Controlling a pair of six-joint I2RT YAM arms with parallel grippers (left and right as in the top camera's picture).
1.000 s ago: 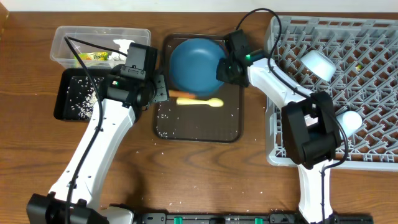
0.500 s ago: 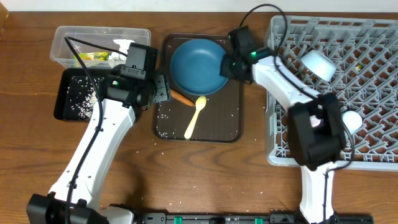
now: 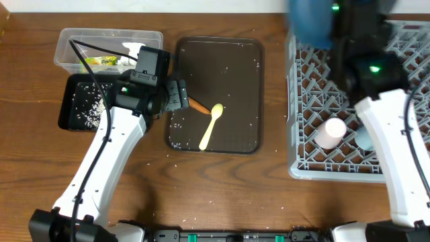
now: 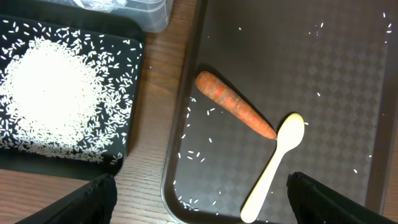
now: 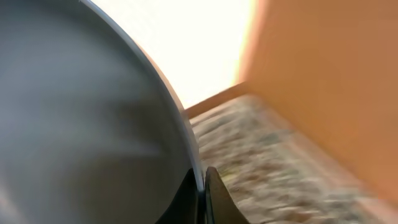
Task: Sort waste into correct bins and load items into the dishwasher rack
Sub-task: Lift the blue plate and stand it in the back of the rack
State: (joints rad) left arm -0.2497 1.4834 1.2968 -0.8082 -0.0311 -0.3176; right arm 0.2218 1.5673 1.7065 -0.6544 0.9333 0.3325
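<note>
Showing a yellow spoon (image 3: 210, 126) lying toward six o'clock on the dark brown serving tray (image 3: 228, 67), its bowl end pointing to one o'clock and touching the thin tip of a small orange carrot (image 3: 197, 105). Hovering the left gripper (image 3: 180, 96) at the tray's nine o'clock edge, just beside the carrot's thick end, with jaws spreading wide and gripping nothing, and with fingers (image 4: 93, 199) framing carrot and spoon in the wrist view. Scattering loose white rice grains (image 3: 176, 142) across the tray's seven o'clock corner and the wooden table (image 3: 222, 188) nearby, and heaping more on the shallow black tray (image 3: 65, 117) at nine o'clock of the gripper. Holding a yellow snack wrapper (image 3: 101, 60) and crumpled white tissue (image 3: 134, 48) in the clear plastic tub (image 3: 67, 40) beyond, at eleven o'clock. Resting a pink cup (image 3: 331, 132) and a light blue cup (image 3: 363, 139) side by side among the pegs of the grey dishwasher rack (image 3: 299, 168), at three o'clock of the serving tray, the blue one partly hidden behind the right arm (image 3: 396, 154). Pinching the rim of the dark blue bowl (image 3: 310, 23) between the closed fingers of the right gripper (image 5: 202, 186), raised and blurred over the rack's eleven o'clock corner at the far edge.
</note>
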